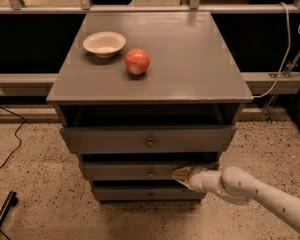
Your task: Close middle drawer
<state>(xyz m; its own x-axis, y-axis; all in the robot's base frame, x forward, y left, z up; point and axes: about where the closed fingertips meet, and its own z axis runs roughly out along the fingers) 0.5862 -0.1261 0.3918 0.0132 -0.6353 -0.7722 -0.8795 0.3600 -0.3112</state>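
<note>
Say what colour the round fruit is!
The round fruit is red, camera view; gripper at grey middle drawer.

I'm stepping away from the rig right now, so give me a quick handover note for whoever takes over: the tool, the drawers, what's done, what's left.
The tool sits low at the front of the middle drawer, just right of its knob, apparently touching the panel.
The middle drawer looks partly out, with a dark gap above its front.
The top drawer is pulled out farther.
A bowl and an apple rest on the cabinet top.
Done: the tool is positioned to push.
Left: press the middle drawer fully in, then back away.
</note>
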